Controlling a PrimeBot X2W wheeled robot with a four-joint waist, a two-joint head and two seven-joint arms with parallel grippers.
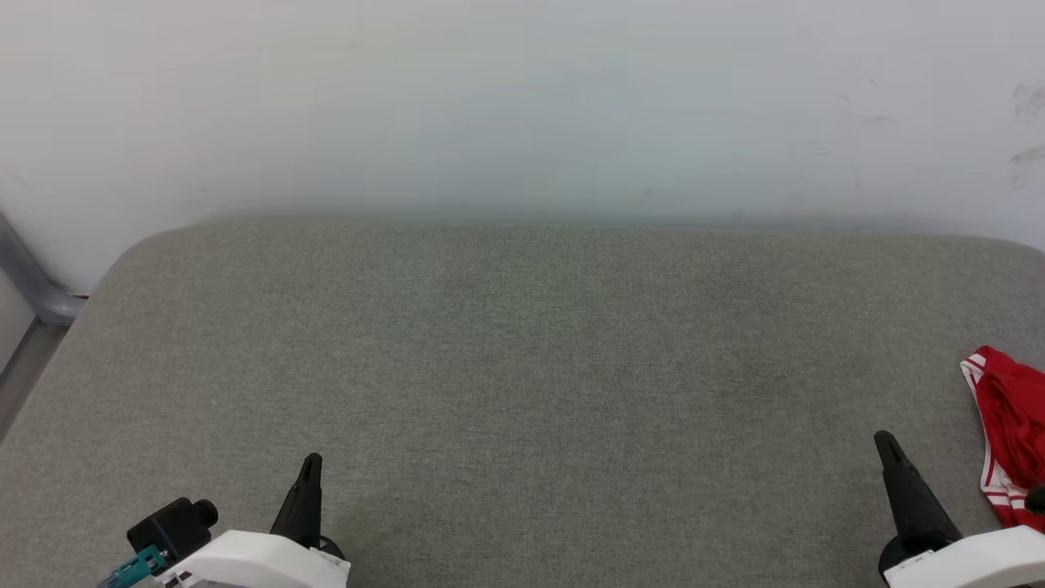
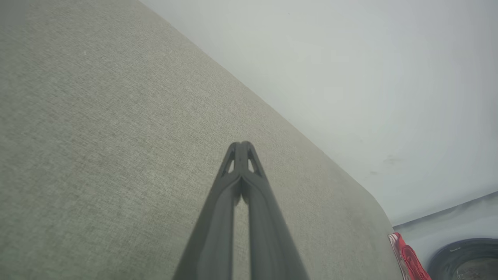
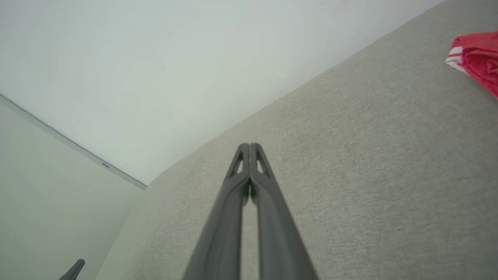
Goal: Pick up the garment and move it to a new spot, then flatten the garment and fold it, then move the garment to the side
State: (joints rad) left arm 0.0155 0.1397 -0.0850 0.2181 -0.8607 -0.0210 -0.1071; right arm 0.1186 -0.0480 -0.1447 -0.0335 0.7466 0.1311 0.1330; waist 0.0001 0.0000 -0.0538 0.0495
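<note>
Status:

- garment (image 1: 1011,425): one, red with red-white striped trim. It sits bunched at the far right edge of the desk (image 1: 522,367), partly cut off by the head view. The left wrist view (image 2: 407,257) and the right wrist view (image 3: 476,52) each catch a corner of it too. Too little shows to say whether it's folded or just crumpled.
- left gripper (image 1: 311,467): parked low at the near left, jaws pressed together, nothing between them. The left wrist view (image 2: 242,145) confirms the tips are touching.
- right gripper (image 1: 886,445): parked at the near right, just beside the garment but not touching it. Jaws pressed together and empty, same in its wrist view (image 3: 249,146).
- Why so, my read: both arms are in a rest pose, pulled back to the near edge with fingers pointing away. That leaves the middle of the desk free as working area.
- Stage: ambiguous. A garment at the right edge with both arms parked fits a shirt waiting to be picked up. It equally fits one already set aside.
- Count: 1 garment, 2 grippers with 2 dark fingers each, 1 grey fabric-topped desk, 1 white wall (image 1: 522,98) behind, 1 grey pipe (image 1: 33,286) at far left.
</note>
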